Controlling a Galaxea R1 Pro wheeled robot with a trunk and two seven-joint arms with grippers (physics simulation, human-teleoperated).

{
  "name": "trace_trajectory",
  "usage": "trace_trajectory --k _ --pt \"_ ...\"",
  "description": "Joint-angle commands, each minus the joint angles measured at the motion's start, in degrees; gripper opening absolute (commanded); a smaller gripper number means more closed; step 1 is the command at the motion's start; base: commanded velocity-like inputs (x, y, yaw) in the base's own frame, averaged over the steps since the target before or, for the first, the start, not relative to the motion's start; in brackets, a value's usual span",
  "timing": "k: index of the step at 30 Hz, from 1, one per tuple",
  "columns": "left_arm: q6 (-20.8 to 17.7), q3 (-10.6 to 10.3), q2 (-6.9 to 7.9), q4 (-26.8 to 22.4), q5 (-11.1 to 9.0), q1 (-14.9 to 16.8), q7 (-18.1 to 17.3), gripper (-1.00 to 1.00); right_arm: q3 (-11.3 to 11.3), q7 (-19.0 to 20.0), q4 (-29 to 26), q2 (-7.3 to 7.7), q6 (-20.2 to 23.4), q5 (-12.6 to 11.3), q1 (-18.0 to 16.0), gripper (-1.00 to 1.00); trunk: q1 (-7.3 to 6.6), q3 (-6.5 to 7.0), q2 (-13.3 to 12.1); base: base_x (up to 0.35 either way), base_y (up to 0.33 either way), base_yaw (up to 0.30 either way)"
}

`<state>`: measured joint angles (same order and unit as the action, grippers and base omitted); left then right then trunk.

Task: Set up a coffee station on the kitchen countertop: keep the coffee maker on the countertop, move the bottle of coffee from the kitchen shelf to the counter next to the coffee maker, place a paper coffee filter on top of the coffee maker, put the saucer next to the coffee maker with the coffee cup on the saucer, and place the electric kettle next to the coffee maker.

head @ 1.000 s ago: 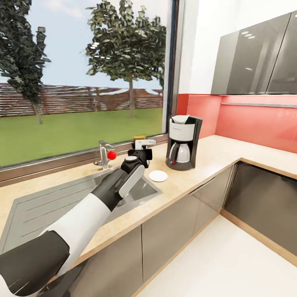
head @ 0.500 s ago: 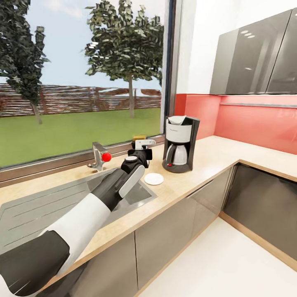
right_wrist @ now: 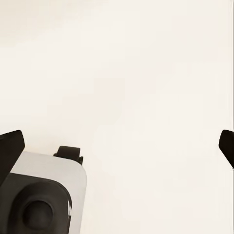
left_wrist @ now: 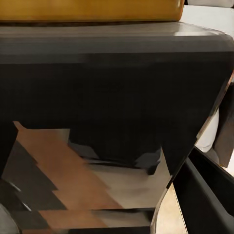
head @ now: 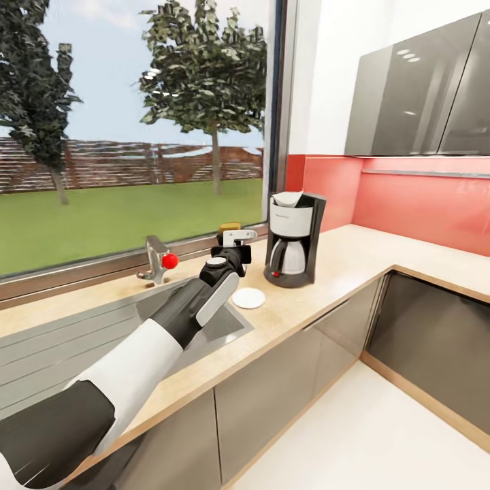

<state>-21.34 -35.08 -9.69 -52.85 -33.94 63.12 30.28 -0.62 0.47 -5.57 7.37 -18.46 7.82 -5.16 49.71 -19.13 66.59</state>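
My left gripper [head: 231,239] is held out over the sink corner, shut on the bottle of coffee [head: 230,226], whose yellow lid peeks above the fingers. Up close in the left wrist view, the dark jar [left_wrist: 117,97] sits under its yellow lid. The black and white coffee maker [head: 292,239] stands on the kitchen countertop [head: 347,262] by the window, with a white paper coffee filter [head: 287,199] on top. The white saucer [head: 249,297] lies between the sink and the coffee maker, bare. My right gripper [right_wrist: 119,146] is open over pale floor.
A steel sink [head: 75,340] with a drainboard is inset at the left, its faucet [head: 155,262] carrying a red knob. Glossy grey wall cabinets [head: 415,95] hang at the right over a red backsplash. The counter turns a corner at the right.
The whole picture has slid left, so the camera has moved; the coffee maker, saucer and faucet sit further left in view. My left arm keeps its pose with the bottle.
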Motion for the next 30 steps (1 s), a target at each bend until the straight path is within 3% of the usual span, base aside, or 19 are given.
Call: trace_trajectory --k 1,6,16,30 --pt "-0.11 -0.13 0.02 -0.06 -0.42 0.07 0.48 -1.00 -0.02 0.06 0.04 0.02 -0.17 0.27 -0.08 1.00 0.02 -0.07 0.05 0.169 -0.146 0.000" --pt "-0.11 -0.14 0.02 -0.06 -0.42 0.07 0.48 -1.00 0.00 0.03 0.04 -0.01 -0.17 0.27 -0.05 1.00 0.02 -0.07 0.05 0.119 -0.097 0.037" --pt "-0.11 -0.17 0.02 -0.13 -0.42 0.07 0.48 -1.00 0.00 -0.01 0.04 -0.07 -0.16 0.27 -0.07 1.00 0.02 -0.07 0.05 0.016 -0.013 0.212" --pt "-0.12 -0.16 0.02 -0.36 -0.42 0.07 0.48 -1.00 0.00 0.06 0.04 0.02 -0.17 0.27 -0.05 1.00 0.02 -0.07 0.05 0.081 -0.102 0.011"
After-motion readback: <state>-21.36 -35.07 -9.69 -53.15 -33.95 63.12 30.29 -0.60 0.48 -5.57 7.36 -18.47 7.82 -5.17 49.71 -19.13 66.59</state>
